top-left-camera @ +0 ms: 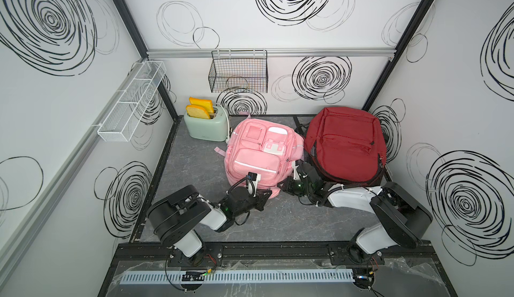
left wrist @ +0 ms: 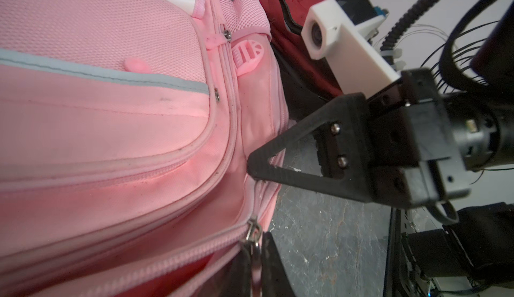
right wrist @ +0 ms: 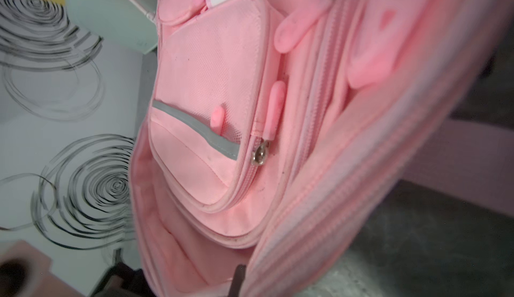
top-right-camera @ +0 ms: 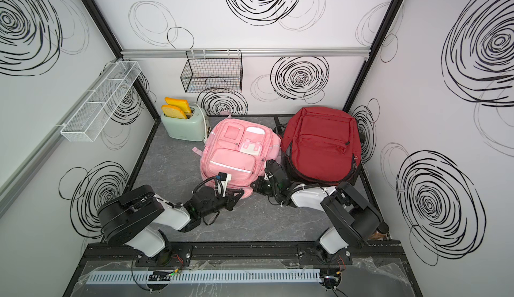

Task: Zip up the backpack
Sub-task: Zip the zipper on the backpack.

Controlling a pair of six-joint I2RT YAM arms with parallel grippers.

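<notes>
Grey bench (top-left-camera: 194, 170), centre: pink backpack (top-left-camera: 256, 153); your left claw (top-left-camera: 267, 195) is clamping its zipper pull (left wrist: 256, 249) at the end facing the front edge, right claw (left wrist: 254, 167) pinching fabric just beside.

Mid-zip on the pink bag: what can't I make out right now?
Right gripper: whether it pinches the pink backpack fabric; left wrist view, near finger hides the far one.
Zipper pull in the shut left gripper: lower part cut off by that view's edge.
Length of zip left open: hidden under the left gripper in both top views.
Right wrist view: nearest fabric blurred.
</notes>
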